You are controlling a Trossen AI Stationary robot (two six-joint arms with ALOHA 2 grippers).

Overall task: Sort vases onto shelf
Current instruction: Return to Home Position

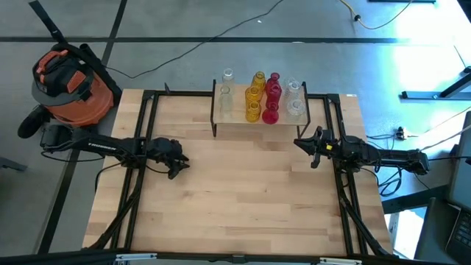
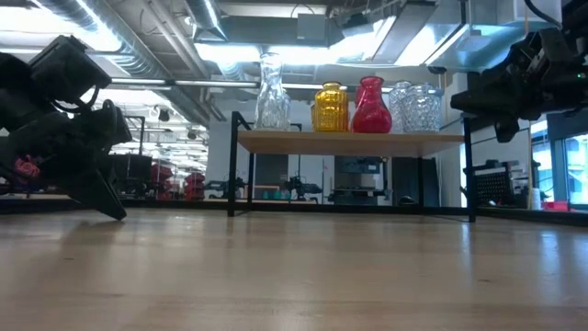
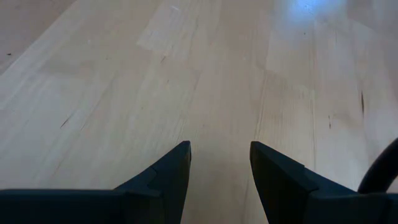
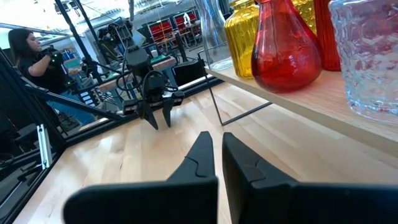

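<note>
The shelf [image 1: 237,112] stands on thin black legs at the table's far middle. Several glass vases stand upright on its board: clear ones [image 1: 226,92] at the left end, yellow [image 1: 255,96], red [image 1: 272,97], and clear ribbed ones [image 1: 295,99] at the right end. In the low view they show as clear [image 2: 269,92], yellow [image 2: 331,108], red [image 2: 370,108] and ribbed clear [image 2: 418,108]. My left gripper [image 3: 219,149] [image 1: 179,163] is open and empty, low over bare wood left of the shelf. My right gripper [image 4: 215,135] is shut and empty, just right of the shelf's near right corner [image 1: 300,143].
Bare butcher-block tabletop [image 1: 243,199] spreads in front of the shelf. Black frame rails [image 1: 136,191] run along both table sides. An orange and black vacuum [image 1: 70,81] sits on the floor past the far left corner. A person [image 4: 28,53] is in the room behind.
</note>
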